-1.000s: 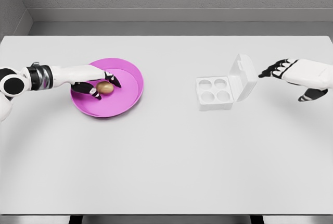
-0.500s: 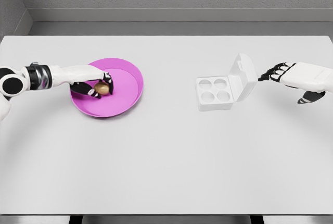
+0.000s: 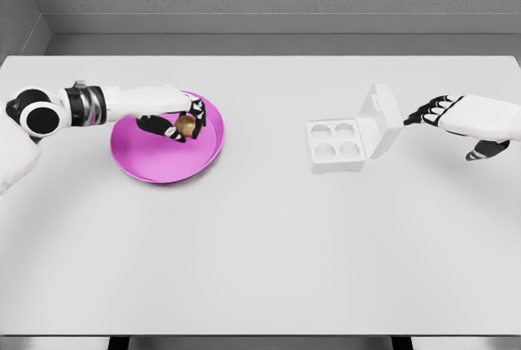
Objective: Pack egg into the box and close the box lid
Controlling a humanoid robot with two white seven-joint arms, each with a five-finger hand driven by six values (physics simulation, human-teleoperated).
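Fingers (image 3: pixel 194 112) of the left hand (image 3: pixel 167 114) enclose the egg (image 3: pixel 185 125).

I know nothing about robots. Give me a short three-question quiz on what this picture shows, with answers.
1. True or false: the egg already sits in the box.
2. Which hand holds the egg? A) left hand B) right hand
3. Fill in: the box has ___ round cups, and its lid stands ___.

Key
1. False. The left hand's fingers are closed around the egg over the pink plate; all cups look empty.
2. A. The right hand is beside the lid, on its right, holding nothing.
3. Four; open.
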